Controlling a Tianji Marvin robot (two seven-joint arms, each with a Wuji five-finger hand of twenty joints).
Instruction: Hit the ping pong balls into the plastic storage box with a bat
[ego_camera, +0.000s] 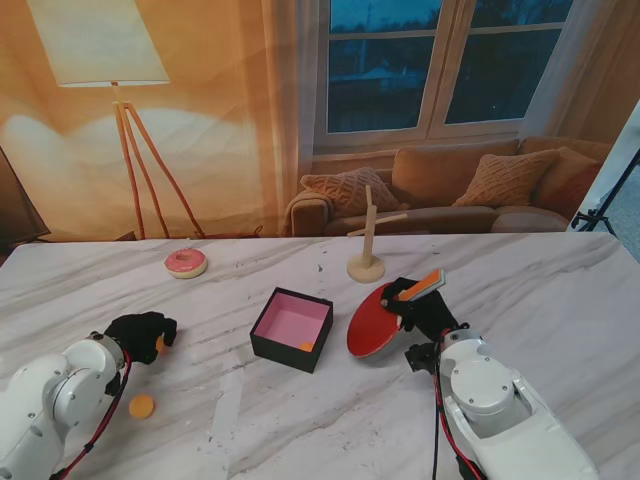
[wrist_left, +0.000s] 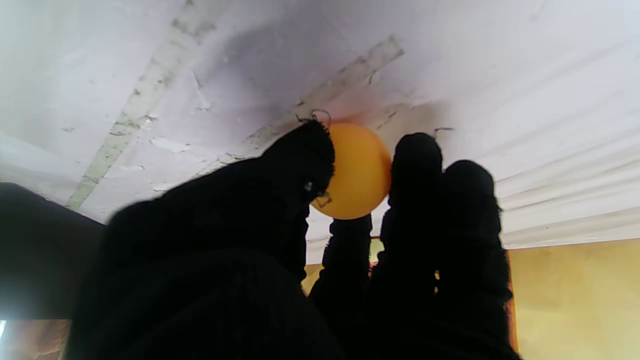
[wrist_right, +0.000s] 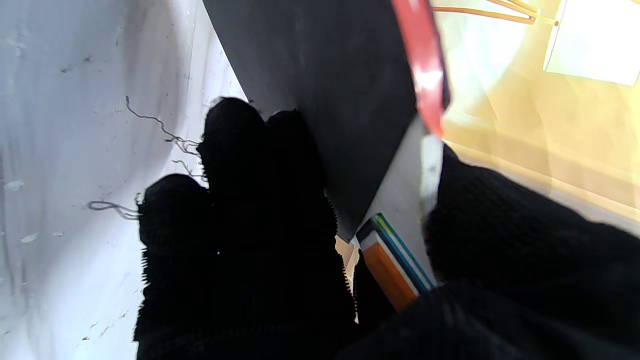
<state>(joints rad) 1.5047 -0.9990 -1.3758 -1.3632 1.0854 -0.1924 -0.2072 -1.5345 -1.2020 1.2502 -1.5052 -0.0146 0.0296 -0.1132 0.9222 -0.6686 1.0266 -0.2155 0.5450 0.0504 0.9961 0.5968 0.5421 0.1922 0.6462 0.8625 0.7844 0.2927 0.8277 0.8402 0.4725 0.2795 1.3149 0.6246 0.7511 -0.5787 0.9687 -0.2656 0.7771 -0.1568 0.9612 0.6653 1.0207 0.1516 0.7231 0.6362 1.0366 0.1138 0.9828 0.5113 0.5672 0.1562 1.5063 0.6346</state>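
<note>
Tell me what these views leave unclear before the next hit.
- Ball at the left robot hand: black fingers cover both sides, so a firm grip can't be confirmed.
- Bat handle: partly hidden inside the right robot hand.
- Orange item in the box: too small to identify.

— What sits at the far side of the marble table (ego_camera: 560, 290)?
— A pink-iced doughnut (ego_camera: 186, 263) to the left, and a small wooden cross-shaped stand (ego_camera: 367, 243) on a round base near the middle, well apart.
— Behind the table?
— A floor lamp (ego_camera: 110, 60) on a tripod, a brown sofa (ego_camera: 450, 195) with knitted cushions, and a window (ego_camera: 440, 60).
</note>
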